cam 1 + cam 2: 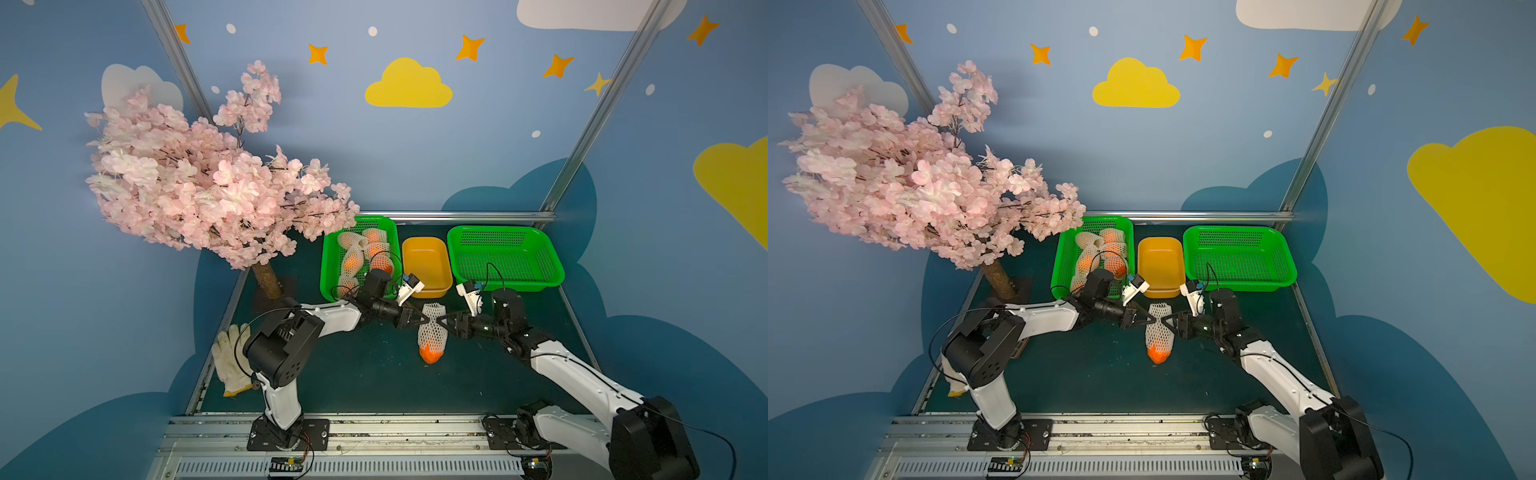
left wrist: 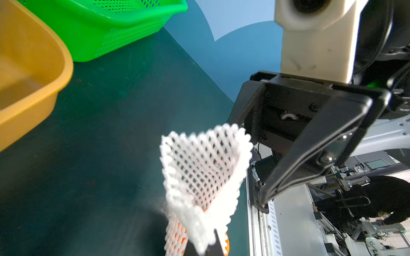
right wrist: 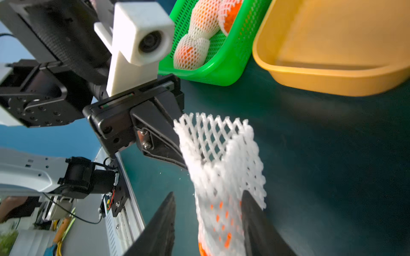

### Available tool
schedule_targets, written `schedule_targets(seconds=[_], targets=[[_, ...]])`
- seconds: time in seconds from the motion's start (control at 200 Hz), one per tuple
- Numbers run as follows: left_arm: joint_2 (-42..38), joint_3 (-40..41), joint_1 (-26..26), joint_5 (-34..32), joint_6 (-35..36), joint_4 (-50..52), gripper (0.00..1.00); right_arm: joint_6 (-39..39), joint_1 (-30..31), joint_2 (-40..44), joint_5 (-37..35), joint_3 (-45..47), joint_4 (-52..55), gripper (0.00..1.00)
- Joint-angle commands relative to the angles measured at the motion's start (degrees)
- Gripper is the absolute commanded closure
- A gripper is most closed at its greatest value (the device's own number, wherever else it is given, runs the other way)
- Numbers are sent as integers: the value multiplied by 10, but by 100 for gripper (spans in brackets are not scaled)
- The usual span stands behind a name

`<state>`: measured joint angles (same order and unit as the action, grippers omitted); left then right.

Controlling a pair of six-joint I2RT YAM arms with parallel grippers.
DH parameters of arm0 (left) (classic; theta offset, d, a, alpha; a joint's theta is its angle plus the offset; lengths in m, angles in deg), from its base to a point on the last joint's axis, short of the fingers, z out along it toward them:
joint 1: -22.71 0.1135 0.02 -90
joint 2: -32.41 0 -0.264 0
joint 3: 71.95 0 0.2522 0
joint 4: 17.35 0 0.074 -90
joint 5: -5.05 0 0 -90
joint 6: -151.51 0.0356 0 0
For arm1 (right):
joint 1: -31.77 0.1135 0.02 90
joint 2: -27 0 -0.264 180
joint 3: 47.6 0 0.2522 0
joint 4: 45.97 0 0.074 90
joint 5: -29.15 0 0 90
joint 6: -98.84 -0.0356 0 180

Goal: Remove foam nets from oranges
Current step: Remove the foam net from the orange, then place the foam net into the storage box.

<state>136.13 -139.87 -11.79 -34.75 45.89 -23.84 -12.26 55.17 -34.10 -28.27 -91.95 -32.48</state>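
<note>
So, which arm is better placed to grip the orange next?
Right. The right gripper is open, with the foam net and its orange between the jaws; the left gripper is shut on the net, so it is occupied.

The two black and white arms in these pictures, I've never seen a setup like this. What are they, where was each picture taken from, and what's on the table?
They are two robot arms fixed at the edge of a dark green table, each ending in a two-fingered gripper. Two pictures look down from two overhead cameras. The other two come from small cameras on the wrists. The left gripper is pinched shut on a white foam net with an orange poking out one end. The right gripper is open, its fingers either side of that net. Behind are a green basket of netted oranges, a yellow-orange tub and a second green basket. A white glove and a pink blossom tree are off to the side.
</note>
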Motion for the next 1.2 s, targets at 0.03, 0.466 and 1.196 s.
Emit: schedule_targets(seconds=[0.03,0.466,1.196], targets=[[-3,-11,15,1,-56,-18,97,-43,-6,48,-87,-6,71,41],[13,-87,30,89,-131,42,92,-65,-38,75,-2,21,10,26],[12,-126,50,49,-126,137,65,-50,-42,-159,163,-151,-6,97]])
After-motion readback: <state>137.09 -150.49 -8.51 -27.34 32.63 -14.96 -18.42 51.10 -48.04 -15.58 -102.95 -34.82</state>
